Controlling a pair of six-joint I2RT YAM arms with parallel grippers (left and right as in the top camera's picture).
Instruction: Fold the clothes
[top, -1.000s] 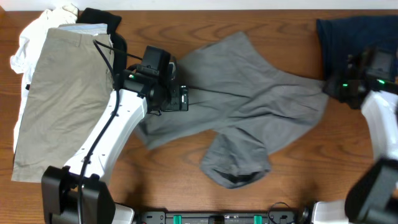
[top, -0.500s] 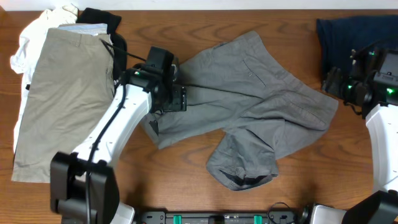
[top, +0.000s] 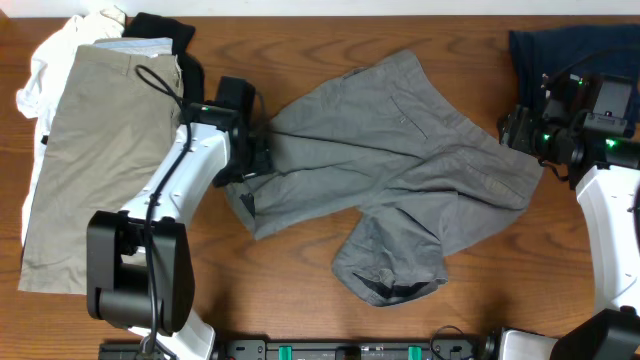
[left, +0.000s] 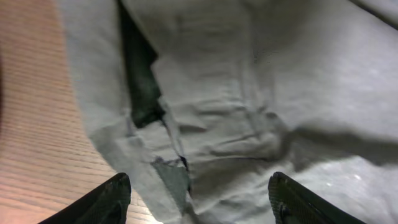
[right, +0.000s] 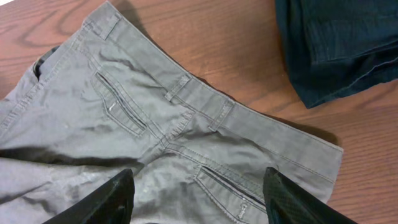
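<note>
Overhead: grey shorts (top: 400, 170) lie crumpled mid-table (top: 300, 40). Khaki shorts (top: 90, 150) well left of them, navy piece (top: 560, 50) at their upper right.
L wrist: L fingers (left: 109, 199) spread over the shorts' left edge, pinching nothing.
R wrist: R fingers (right: 106, 199) spread above the waistband, back pockets up.

surface: brown wood-grain table (top: 295, 300) | far edge: pale strip (top: 350, 6) | light: even, soft shadows

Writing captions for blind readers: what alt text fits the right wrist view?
Grey shorts lie back-side up on a wooden table, waistband and two slit pockets showing. A navy garment sits at upper right. The right gripper hangs open above the shorts.
</note>
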